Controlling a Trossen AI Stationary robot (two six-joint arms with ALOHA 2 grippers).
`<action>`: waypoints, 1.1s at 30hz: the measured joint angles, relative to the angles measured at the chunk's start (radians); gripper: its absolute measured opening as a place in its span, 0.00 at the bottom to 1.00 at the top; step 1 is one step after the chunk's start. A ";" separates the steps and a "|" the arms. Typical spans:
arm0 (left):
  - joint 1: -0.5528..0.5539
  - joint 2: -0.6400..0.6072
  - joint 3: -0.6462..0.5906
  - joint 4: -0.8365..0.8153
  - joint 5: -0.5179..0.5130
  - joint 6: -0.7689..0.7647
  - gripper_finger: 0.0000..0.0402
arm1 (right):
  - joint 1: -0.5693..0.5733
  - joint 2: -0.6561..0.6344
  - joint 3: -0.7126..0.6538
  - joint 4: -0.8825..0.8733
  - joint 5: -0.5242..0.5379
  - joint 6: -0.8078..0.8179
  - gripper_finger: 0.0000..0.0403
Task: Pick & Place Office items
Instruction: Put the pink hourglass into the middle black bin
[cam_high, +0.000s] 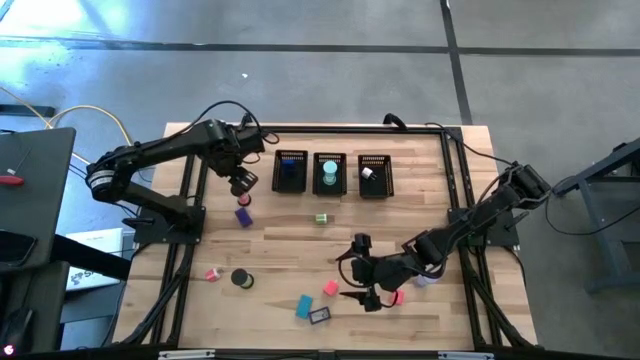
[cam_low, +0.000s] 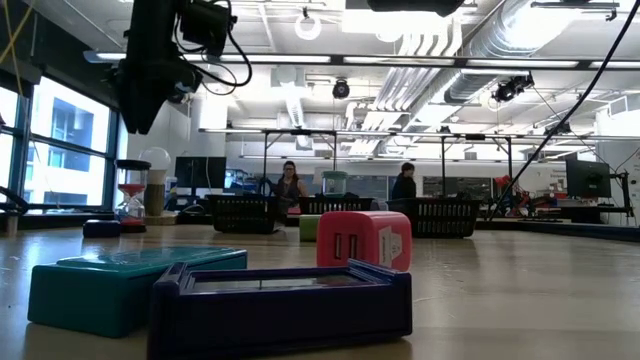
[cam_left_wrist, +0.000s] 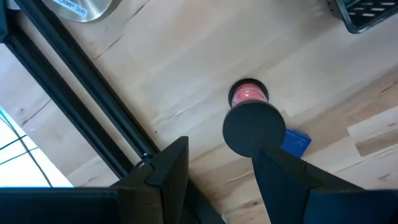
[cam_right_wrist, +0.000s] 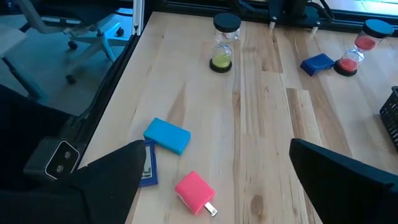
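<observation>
**Desk:** Across the worktop (cam_high: 420, 210), where is the trouble likeliest?

**Photo:** At the near edge. The right gripper (cam_high: 355, 275) hangs well above the worktop with its jaws spread wide and empty, facing a pink block (cam_right_wrist: 196, 193) that has metal prongs. A light blue block (cam_right_wrist: 166, 135) and a dark blue framed piece (cam_right_wrist: 146, 165) lie just beside it. With the jaws that wide, I judge a closing stroke could sweep a neighbour in or spin the pink block out of line.

**Desk:** And the left arm?

**Photo:** The left gripper (cam_high: 240, 184) hovers near the three black mesh bins (cam_high: 329, 156), its jaws partly apart and holding nothing. Below it stands a pink sand timer (cam_left_wrist: 249, 96), upright, with a small blue block (cam_left_wrist: 293, 143) close against it. The timer is tall and narrow, so an off-centre descent could tip it and send it rolling.

**Desk:** Where do the rest of the office items lie?

**Photo:** They are scattered, mostly towards the front left, well apart from the bins. A green block (cam_high: 321, 218) sits mid-table and a green sand timer (cam_right_wrist: 222, 43) stands farther off.

**Desk:** Any risk at the bins?

**Photo:** Their mouths look narrow, so a piece released off-centre may catch a rim and bounce back out.
</observation>
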 joint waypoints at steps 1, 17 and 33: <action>0.000 0.000 0.000 0.000 0.001 0.000 0.41 | 0.000 0.000 0.000 0.000 0.000 0.000 0.96; -0.072 0.000 0.000 -0.013 -0.008 0.052 0.47 | 0.000 0.000 0.000 0.000 0.000 0.002 0.96; -0.072 0.000 0.000 -0.014 -0.090 0.020 0.47 | 0.000 0.000 0.000 -0.001 0.000 0.003 0.96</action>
